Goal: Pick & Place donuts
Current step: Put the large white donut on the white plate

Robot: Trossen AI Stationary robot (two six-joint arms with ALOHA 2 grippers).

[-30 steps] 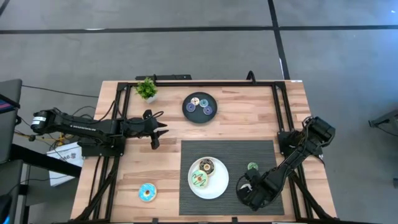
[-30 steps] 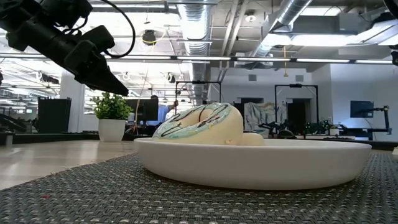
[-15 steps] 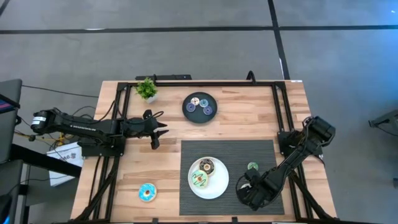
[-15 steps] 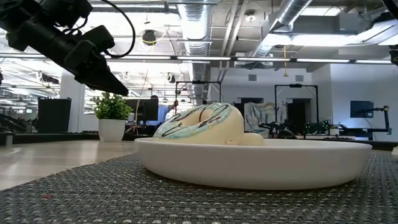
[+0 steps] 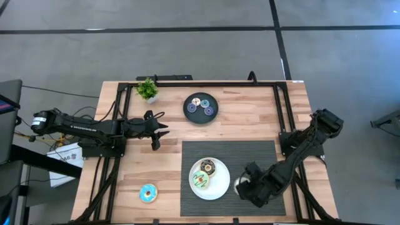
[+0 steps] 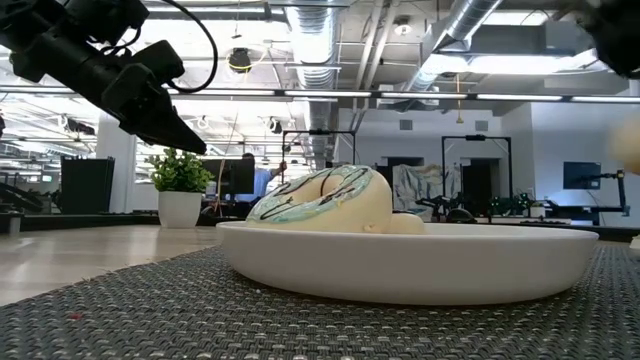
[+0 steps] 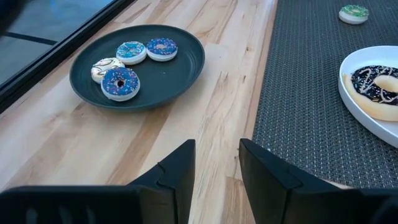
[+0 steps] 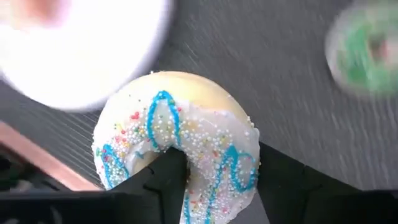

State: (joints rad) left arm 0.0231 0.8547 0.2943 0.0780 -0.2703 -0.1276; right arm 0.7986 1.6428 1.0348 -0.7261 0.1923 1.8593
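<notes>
Right gripper [image 8: 211, 180] clamped on a white-iced donut [image 8: 180, 134], above the mat [image 5: 262, 156] beside the white plate [image 5: 219, 187]. Left gripper [image 7: 217, 168] slightly parted, empty.

Bare mat [image 5: 250, 156] beyond the white plate [image 5: 220, 187], one green mini donut [image 7: 354, 14].

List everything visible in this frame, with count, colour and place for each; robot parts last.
Black plate: one, far middle of the table.
Mini donuts: four on the black plate, blue, purple, cream.
Green mini donut: one, on the grey mat.
White plate: one, on the mat.
Plated donuts: two, brown and white-green.
Blue donut: one, on bare wood, near left.
Potted plant: one, green, far left.
Left gripper: open, waiting left of the mat.
Right gripper: shut on cream donut with blue icing lines, beside the white plate.
</notes>
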